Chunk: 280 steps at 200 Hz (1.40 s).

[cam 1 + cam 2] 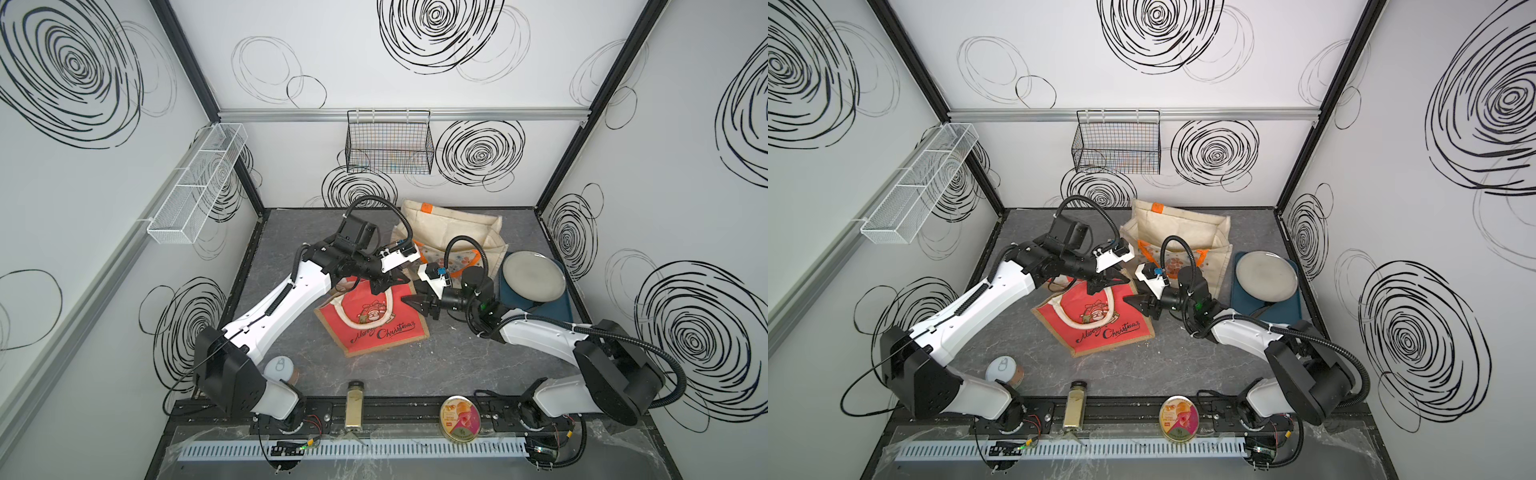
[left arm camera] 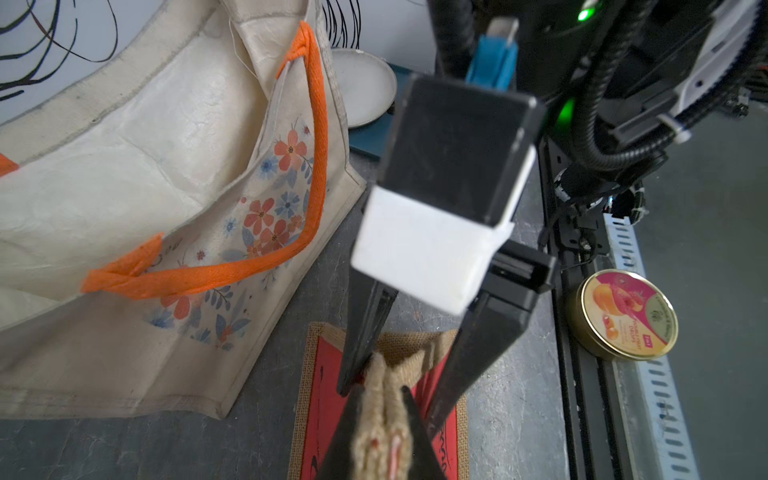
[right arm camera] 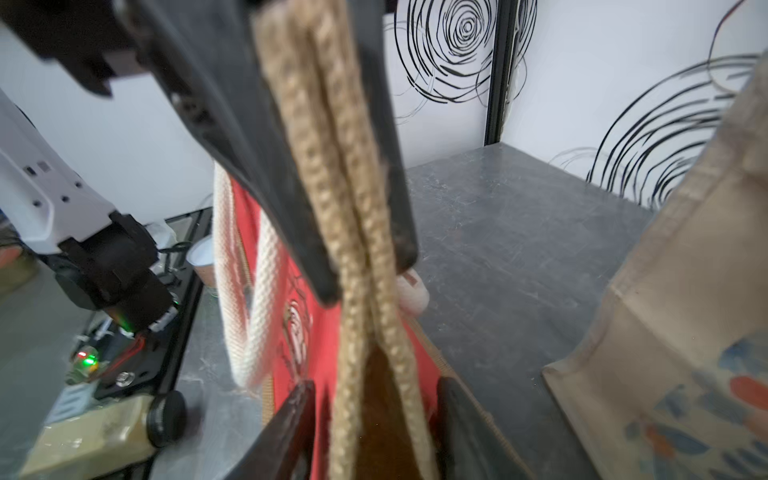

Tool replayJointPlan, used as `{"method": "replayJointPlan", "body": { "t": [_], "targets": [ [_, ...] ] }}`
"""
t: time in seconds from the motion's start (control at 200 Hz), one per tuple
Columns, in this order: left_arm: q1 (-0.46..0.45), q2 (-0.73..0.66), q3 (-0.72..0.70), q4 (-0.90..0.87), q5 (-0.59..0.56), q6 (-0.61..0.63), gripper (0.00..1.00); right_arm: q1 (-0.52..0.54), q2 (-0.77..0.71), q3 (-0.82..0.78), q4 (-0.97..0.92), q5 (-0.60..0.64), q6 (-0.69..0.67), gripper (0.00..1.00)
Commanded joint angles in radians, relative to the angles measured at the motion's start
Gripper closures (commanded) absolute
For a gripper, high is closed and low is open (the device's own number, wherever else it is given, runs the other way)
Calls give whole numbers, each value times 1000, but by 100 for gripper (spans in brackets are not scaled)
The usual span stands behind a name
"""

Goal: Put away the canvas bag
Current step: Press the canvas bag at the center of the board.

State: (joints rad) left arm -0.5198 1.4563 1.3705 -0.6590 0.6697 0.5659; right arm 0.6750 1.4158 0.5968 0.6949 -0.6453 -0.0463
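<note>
Where the red canvas bag (image 1: pixel 374 328) lies printed side up near the middle of the desk (image 1: pixel 291 232), its jute top edge is seen clamped between the fingers of the left pincer (image 2: pixel 379 390), which is closed tight on the doubled fabric. The same edge is straddled by the right pincer (image 3: pixel 378 384), whose jaws are held partly apart on either side of the fabric; no firm grip by it can be made out, though the close view is blurred. In both top views the two pincers are found almost tip to tip over the bag's far edge, and the white rope handle (image 3: pixel 257 291) is seen hanging beside the left fingers.

Just behind the pincers a cream floral tote (image 1: pixel 457 232) with orange handles is stood upright, mouth open; what it holds cannot be told. Beside it a grey plate (image 1: pixel 534 276) is carried on a blue tray (image 1: pixel 557 308). A black wire basket (image 1: pixel 388 143) is hung on the back wall and a white mesh basket (image 1: pixel 195 183) on the side wall.
</note>
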Motion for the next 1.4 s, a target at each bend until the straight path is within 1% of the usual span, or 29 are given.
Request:
{"method": "replayJointPlan", "body": {
  "t": [0.0,0.095,0.205,0.235,0.285,0.305,0.33,0.42,0.465,0.485,0.5,0.55,0.575,0.615,0.671,0.711,0.741,0.771,0.801,0.836,0.891,0.956,1.041,1.051,1.061,1.066,1.136,1.231,1.396],
  "targets": [
    [25,-64,6,104,133,-39,100,18,32,8,7,2,7,70],
    [40,-87,-12,117,131,-46,100,24,32,18,-18,17,-3,100],
    [45,-96,-29,121,122,-47,100,36,29,37,-67,46,-17,100],
    [45,-97,-34,119,123,-47,100,39,31,45,-85,50,-17,91],
    [48,-97,-40,119,128,-44,100,41,35,51,-100,57,-14,61],
    [49,-97,-42,120,130,-44,100,43,39,51,-101,65,-11,53],
    [51,-97,-43,122,135,-43,100,43,41,47,-96,68,-9,50],
    [75,-101,-51,139,183,-52,100,43,50,39,-88,77,-7,50],
    [95,-104,-56,148,211,-55,100,43,53,33,-84,72,-4,54],
    [104,-104,-58,152,220,-57,100,44,55,31,-81,68,-3,58],
    [110,-105,-60,154,224,-58,100,45,55,31,-75,65,-1,63],
    [117,-103,-60,151,229,-57,100,55,54,24,-58,66,-2,89],
    [117,-102,-60,147,227,-54,100,62,52,23,-53,73,-4,96],
    [115,-101,-62,145,220,-51,100,75,50,25,-56,85,-8,99],
    [112,-100,-66,140,204,-46,100,86,48,32,-66,95,-11,98],
    [108,-99,-68,131,188,-37,100,89,45,38,-76,101,-6,94],
    [103,-99,-69,126,171,-31,100,89,42,40,-86,111,6,83],
    [99,-98,-70,120,156,-25,100,87,32,38,-92,133,24,65],
    [98,-97,-71,108,148,-13,100,86,17,31,-96,159,45,52],
    [96,-97,-71,92,138,1,100,80,-5,14,-94,189,72,42],
    [95,-99,-74,77,133,19,100,67,-54,-19,-92,232,123,32],
    [94,-103,-83,70,131,32,100,47,-119,-47,-132,277,193,17],
    [96,-109,-89,76,142,35,100,21,-194,-74,-211,267,234,14],
    [95,-109,-90,76,146,35,100,18,-201,-77,-225,266,239,10],
    [96,-109,-90,78,149,35,100,15,-209,-80,-240,269,246,3],
    [96,-109,-90,78,150,35,100,14,-211,-81,-246,271,247,1],
    [97,-113,-90,80,172,35,100,-6,-250,-112,-305,251,285,0],
    [98,-121,-94,88,192,32,100,-26,-291,-169,-331,202,337,0],
    [107,-130,-91,93,202,27,100,5,-339,-272,-259,153,385,0]
  ]
}}
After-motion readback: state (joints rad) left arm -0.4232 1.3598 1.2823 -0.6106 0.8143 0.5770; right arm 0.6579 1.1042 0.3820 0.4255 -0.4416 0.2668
